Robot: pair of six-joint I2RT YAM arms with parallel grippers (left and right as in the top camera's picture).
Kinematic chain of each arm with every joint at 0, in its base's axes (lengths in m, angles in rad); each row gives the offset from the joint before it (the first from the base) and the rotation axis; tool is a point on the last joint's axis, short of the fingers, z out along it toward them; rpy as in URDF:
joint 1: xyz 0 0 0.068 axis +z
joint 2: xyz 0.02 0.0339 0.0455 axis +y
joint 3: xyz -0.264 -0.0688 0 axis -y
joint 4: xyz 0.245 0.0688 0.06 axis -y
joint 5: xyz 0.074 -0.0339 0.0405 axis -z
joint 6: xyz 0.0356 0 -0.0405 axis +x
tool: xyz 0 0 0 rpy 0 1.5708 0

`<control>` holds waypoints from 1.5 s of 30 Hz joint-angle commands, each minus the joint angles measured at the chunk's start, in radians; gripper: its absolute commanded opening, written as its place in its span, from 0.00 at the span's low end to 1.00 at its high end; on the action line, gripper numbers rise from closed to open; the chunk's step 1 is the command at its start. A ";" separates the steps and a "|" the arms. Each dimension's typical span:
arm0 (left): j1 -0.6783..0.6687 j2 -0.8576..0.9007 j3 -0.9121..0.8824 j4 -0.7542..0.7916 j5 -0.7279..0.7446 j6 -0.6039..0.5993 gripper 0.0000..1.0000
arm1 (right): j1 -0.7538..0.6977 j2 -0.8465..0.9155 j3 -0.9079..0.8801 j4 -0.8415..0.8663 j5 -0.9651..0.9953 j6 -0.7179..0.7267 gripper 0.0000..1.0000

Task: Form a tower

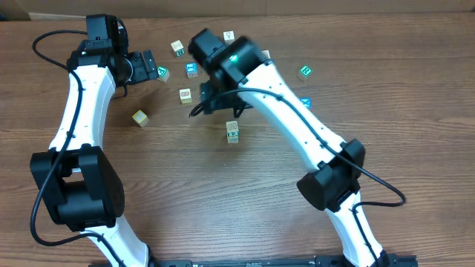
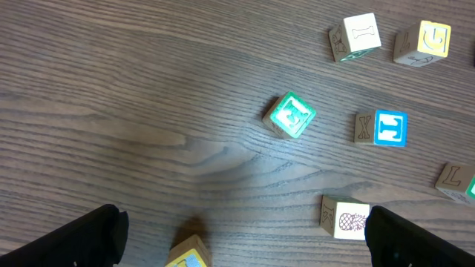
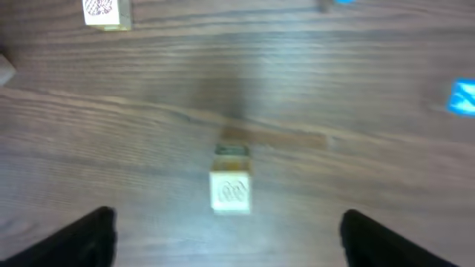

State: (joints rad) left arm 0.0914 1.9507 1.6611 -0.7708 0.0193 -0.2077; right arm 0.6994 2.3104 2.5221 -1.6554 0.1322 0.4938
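Leftmost, the left gripper (image 2: 241, 226) hangs over the far left part of the worktop (image 1: 185, 193). Its jaws are wide apart with nothing between them, and a green cube (image 2: 289, 116) lies ahead of it. Near mid-worktop stands the tower (image 1: 232, 131), a short, narrow stack with a cream top face marked in dark brown and green on the side below. It is well apart from the loose cubes (image 1: 185, 96) scattered toward the far edge. The right gripper (image 3: 228, 231) hovers near the tower on its far side, jaws apart and empty. In the wrist view the tower sits centred between the fingers (image 3: 82, 239). The likely risk is toppling. The tower is slim, so a finger brushing it on a descent or a sideways move could knock it over. A cube set down off-centre would do the same.
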 commanded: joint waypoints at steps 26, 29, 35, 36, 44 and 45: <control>-0.006 -0.028 0.000 0.004 0.000 -0.009 0.99 | -0.052 -0.360 -0.524 0.058 -0.235 0.017 0.04; -0.006 -0.028 0.000 0.004 0.000 -0.009 0.99 | -0.009 -0.360 -0.606 0.130 -0.231 0.068 0.04; -0.006 -0.028 0.000 0.004 0.000 -0.009 0.99 | 0.048 -0.360 -0.752 0.283 -0.168 0.194 0.04; -0.006 -0.028 0.000 0.004 0.000 -0.009 1.00 | 0.054 -0.360 -0.770 0.303 -0.168 0.203 0.04; -0.006 -0.028 0.000 0.004 0.000 -0.009 1.00 | 0.081 -0.360 -0.873 0.452 -0.167 0.244 0.04; -0.006 -0.028 0.000 0.004 0.000 -0.009 1.00 | 0.081 -0.360 -0.880 0.461 -0.167 0.252 0.04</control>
State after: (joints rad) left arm 0.0914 1.9507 1.6611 -0.7704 0.0193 -0.2077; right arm 0.7708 1.9606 1.6646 -1.2144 -0.0494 0.7097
